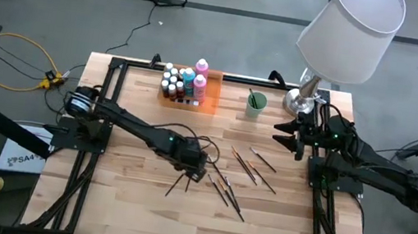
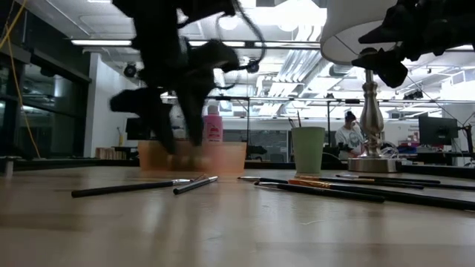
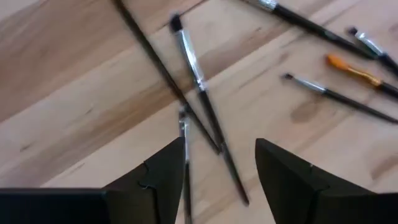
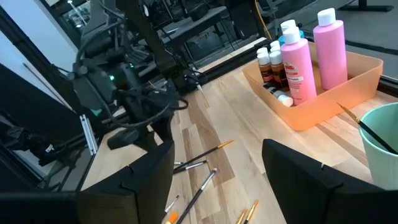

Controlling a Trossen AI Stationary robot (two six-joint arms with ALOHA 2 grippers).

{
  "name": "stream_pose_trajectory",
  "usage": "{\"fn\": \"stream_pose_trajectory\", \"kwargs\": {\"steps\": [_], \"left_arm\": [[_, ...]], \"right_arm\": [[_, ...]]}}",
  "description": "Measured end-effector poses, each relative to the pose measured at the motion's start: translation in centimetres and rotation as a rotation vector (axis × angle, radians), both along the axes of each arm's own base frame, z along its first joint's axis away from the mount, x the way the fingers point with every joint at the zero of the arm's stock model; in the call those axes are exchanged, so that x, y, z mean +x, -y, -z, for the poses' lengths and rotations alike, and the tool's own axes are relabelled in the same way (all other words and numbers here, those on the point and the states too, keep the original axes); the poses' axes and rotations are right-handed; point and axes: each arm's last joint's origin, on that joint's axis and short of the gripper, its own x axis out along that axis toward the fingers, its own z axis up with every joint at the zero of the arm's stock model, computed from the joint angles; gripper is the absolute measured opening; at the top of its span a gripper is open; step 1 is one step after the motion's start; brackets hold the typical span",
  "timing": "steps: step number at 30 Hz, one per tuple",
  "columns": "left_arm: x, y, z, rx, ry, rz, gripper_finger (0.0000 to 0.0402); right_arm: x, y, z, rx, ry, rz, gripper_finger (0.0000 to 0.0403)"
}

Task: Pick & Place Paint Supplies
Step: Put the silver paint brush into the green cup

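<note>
The left gripper hangs low over the middle of the wooden table, in front of the orange tray, with its fingers apart and nothing between them. Just beneath it lie two crossed paintbrushes, one of them running into the gap between the fingers (the low view shows the fingertips above the wood, not on it).

More brushes are scattered on the table on the lamp's side of those two, loose and at mixed angles, a few overlapping.

Most of the paint bottles stand upright inside the orange tray at the far edge of the table; two tall pink ones rise above the small brown and white ones.

Just beside the tray, toward the lamp, stands a pale green cup with a brush or two leaning in it.

The right gripper waits in the air near the lamp's base, away from the tray, its fingers spread wide and empty.

A person sits in the room behind the table.
</note>
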Motion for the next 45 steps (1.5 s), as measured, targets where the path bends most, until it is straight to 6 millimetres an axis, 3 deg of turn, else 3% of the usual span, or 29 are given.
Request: {"fn": "stream_pose_trajectory", "kwargs": {"steps": [7, 15, 22, 45], "left_arm": [[0.9, 0.1, 0.9, 0.025, -0.178, -0.011, 0.0186], [1.3, 0.3, 2.4, 0.004, -0.239, -0.034, 0.0186], [1.8, 0.3, 3.4, 0.003, -0.249, -0.028, 0.0186], [2.1, -0.2, 3.7, 0.074, -0.244, 0.049, 0.0186]], "right_arm": [[0.0, 0.0, 0.0, -0.003, 0.004, 0.007, 0.0237], [0.0, 0.0, 0.0, -0.002, 0.001, 0.006, 0.0237], [0.0, 0.0, 0.0, -0.003, 0.000, 0.017, 0.0237], [0.0, 0.1, 0.0, -0.005, -0.001, 0.026, 0.0237]]}}
